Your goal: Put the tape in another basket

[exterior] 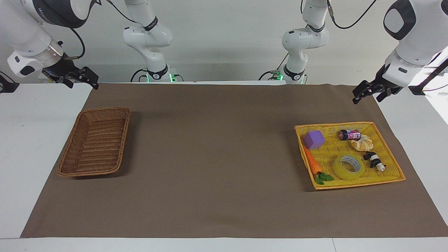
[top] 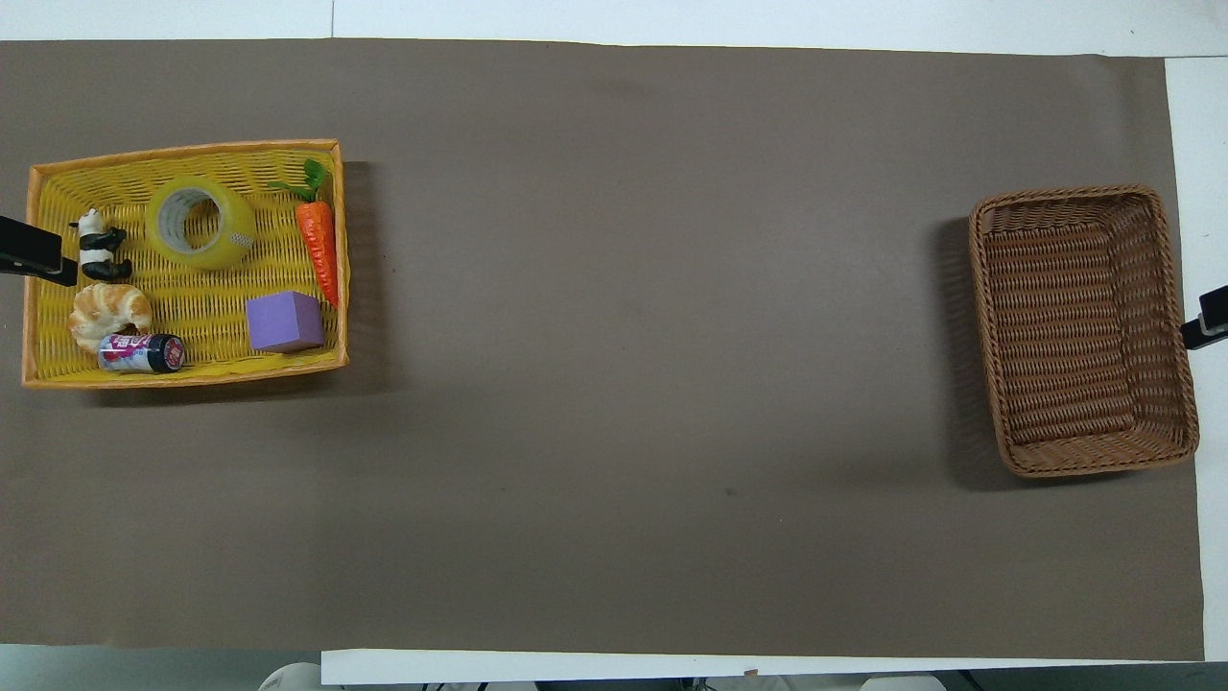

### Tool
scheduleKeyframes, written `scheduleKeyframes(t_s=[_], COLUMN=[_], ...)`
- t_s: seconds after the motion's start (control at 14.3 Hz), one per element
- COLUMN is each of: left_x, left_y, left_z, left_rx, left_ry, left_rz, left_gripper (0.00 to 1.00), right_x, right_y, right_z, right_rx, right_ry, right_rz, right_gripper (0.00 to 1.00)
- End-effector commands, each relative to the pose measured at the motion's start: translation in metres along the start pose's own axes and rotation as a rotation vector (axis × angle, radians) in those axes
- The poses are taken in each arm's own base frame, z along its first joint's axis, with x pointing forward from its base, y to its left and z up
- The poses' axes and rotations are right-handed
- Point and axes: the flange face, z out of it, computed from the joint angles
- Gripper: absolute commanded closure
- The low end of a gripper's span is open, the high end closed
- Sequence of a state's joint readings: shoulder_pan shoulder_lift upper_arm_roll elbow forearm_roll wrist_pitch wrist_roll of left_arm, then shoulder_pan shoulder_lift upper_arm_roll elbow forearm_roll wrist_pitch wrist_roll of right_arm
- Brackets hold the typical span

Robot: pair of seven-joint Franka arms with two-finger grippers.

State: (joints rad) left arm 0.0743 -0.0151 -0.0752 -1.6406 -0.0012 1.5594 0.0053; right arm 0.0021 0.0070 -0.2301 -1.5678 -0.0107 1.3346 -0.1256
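Brown cloth (exterior: 217, 157) is spread over the white desk (exterior: 31, 115), with bare white strips seen at both ends and a pale wall above. At the right arm's end, the brown wicker basket (exterior: 70, 164) is seen with nothing in it. The right claw (exterior: 84, 77) is held in the air over the bare desk at that end; its fingers are wide apart. At the left arm's end, the tape (exterior: 348, 167) is found lying flat in the yellow tray (exterior: 350, 125), between a toy carrot (exterior: 312, 163) and a panda figure (exterior: 373, 160). The left claw (exterior: 365, 91) is held over the cloth's edge, its fingers equally wide apart
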Motion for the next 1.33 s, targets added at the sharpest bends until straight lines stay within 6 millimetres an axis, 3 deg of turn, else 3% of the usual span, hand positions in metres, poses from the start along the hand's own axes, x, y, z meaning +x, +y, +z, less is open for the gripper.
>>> scheduleKeyframes(t_s=[0.0,0.21,0.28,0.35,0.49,0.7,0.84,1.05,1.26], left_x=[-0.004,-0.002,-0.001,0.004,0.023,0.070,0.093,0.112,0.125], left_y=[-0.003,-0.002,-0.008,-0.026,-0.039,-0.049,-0.058,-0.064,-0.064], left_z=[0.001,0.002,0.008,0.021,0.070,0.143,0.183,0.225,0.264], left_rx=[-0.005,0.000,0.000,0.000,-0.002,-0.011,-0.016,-0.021,-0.025], left_ry=[-0.004,0.017,0.043,0.104,0.141,0.160,0.183,0.196,0.219], left_rz=[-0.011,-0.038,-0.048,-0.081,-0.102,-0.118,-0.130,-0.141,-0.145], left_gripper=[0.00,0.00,0.00,0.00,0.00,0.02,0.08,0.31,0.32], right_x=[-0.006,-0.006,-0.006,-0.006,-0.006,-0.006,-0.006,-0.006,-0.006], right_y=[0.001,0.001,0.001,0.001,0.001,0.001,0.001,0.001,0.001], right_z=[0.001,0.001,0.001,0.001,0.001,0.001,0.001,0.001,0.001], right_rx=[0.001,0.001,0.001,0.001,0.001,0.001,0.001,0.001,0.001], right_ry=[0.011,0.011,0.011,0.011,0.011,0.011,0.011,0.011,0.011], right_rz=[-0.017,-0.017,-0.017,-0.019,-0.017,-0.019,-0.017,-0.019,-0.019], right_gripper=[0.01,0.01,0.01,0.01,0.01,0.01,0.01,0.01,0.01])
